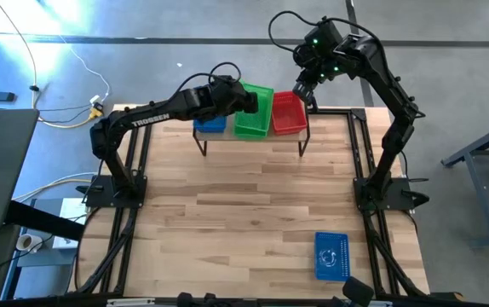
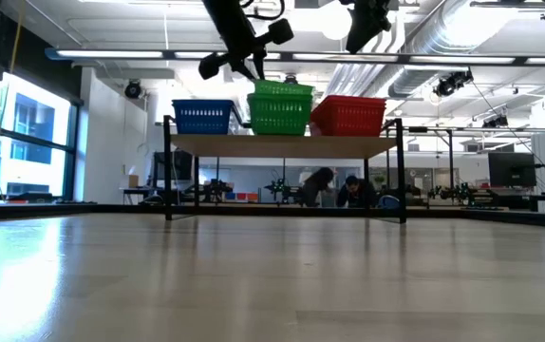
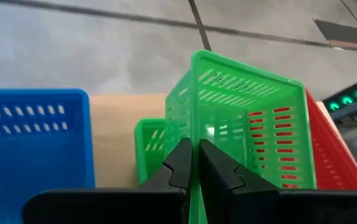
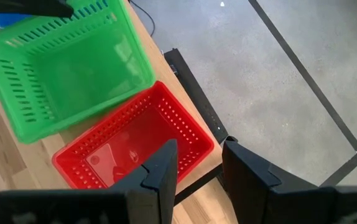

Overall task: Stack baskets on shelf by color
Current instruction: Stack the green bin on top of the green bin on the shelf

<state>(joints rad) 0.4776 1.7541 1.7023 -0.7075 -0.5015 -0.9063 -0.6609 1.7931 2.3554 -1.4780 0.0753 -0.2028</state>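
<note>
One green basket (image 1: 254, 111) pinched by left end effector (image 3: 194, 163), over shelf (image 2: 282, 145)

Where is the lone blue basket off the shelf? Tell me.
In the high view, that blue basket lies on the tabletop's near right corner, beside the right arm's base, far from the shelf.

A white cable (image 1: 74, 64) loops across the grey concrete floor (image 1: 142, 51) at about ten o'clock from the wooden tabletop (image 1: 244, 213), ending at a yellow plug (image 1: 97, 106) near its corner. Beyond the table, two people (image 2: 334, 190) bend low among distant workbenches (image 2: 500, 195).
</note>
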